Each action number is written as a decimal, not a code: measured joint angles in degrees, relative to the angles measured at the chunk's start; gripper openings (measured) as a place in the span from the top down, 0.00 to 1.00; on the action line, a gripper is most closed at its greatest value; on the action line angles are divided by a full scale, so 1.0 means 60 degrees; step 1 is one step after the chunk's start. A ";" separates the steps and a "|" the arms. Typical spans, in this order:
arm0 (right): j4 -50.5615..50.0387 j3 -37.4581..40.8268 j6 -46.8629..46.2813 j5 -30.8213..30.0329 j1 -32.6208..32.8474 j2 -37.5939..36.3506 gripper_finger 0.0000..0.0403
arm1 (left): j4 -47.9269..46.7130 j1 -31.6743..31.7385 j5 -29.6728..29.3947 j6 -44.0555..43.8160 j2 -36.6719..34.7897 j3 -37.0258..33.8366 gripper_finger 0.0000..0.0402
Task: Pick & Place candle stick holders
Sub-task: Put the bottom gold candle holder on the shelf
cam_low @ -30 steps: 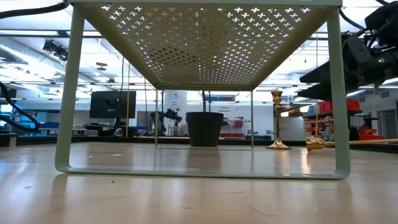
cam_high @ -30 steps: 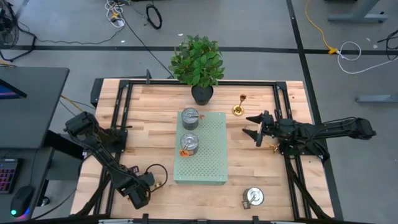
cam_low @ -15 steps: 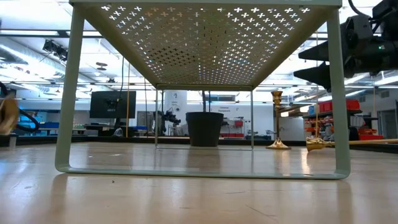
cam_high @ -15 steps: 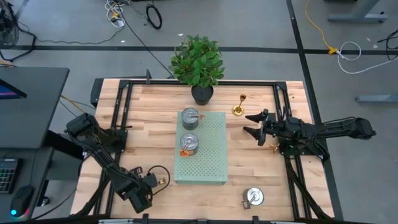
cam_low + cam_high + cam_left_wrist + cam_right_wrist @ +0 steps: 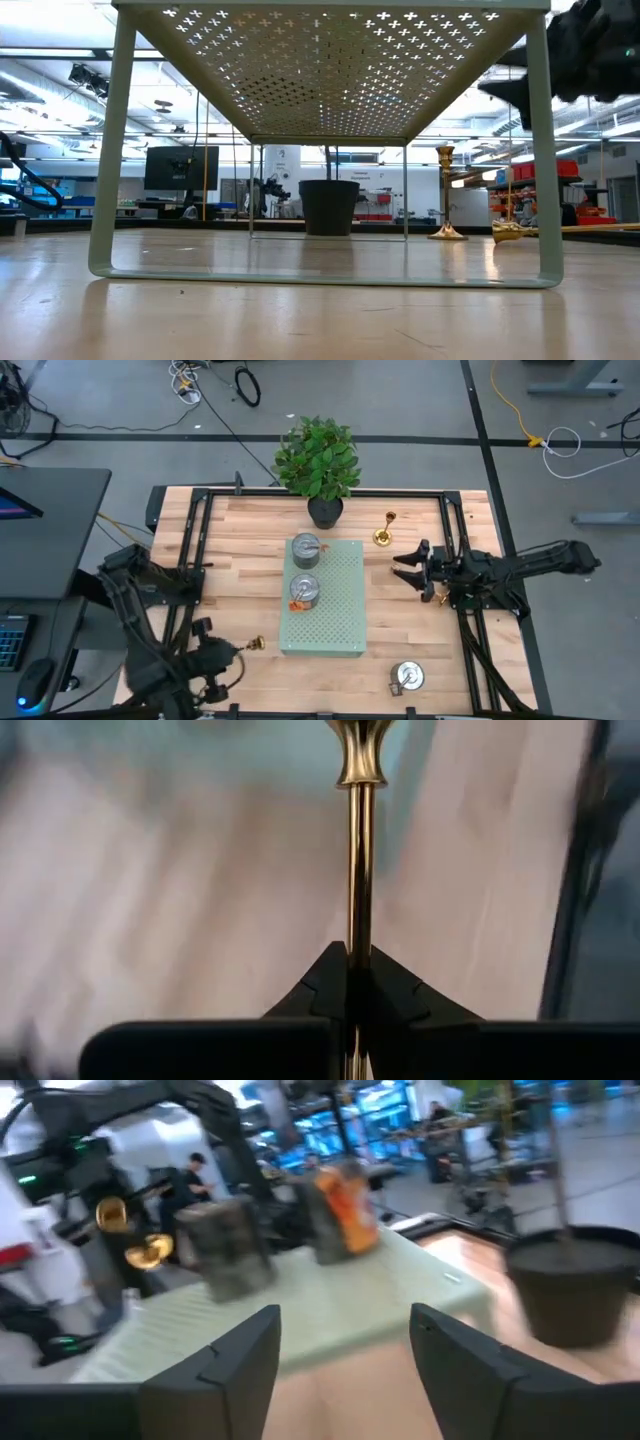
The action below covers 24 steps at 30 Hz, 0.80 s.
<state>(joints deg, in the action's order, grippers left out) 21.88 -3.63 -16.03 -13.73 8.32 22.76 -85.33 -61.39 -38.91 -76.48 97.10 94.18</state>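
The left hand (image 5: 243,648), lower left of the high view, is clamped on a gold holder's (image 5: 359,870) stem. The right hand (image 5: 401,566), at right, gapes with nothing in it.

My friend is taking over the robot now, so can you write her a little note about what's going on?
Left gripper: shut on a gold holder's stem, lifted at the table's near left corner.
Right gripper: open, hovering right of the green board, empty.
Things: two silver cans on the board; one silver can on the table, near right; one gold holder standing beside the plant; another gold piece lies under the right arm.
Done: no holders on the board yet.
Left: place the holders.
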 joint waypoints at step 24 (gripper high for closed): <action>-0.0006 -0.5849 0.2379 -0.1420 0.1995 0.4746 0.55 | 0.6335 0.4704 -0.0620 1.3940 -0.2333 0.2792 0.96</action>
<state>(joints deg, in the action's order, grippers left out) 21.85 -38.73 -1.76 -22.25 20.29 51.24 -47.31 -33.17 -42.63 7.16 83.10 110.93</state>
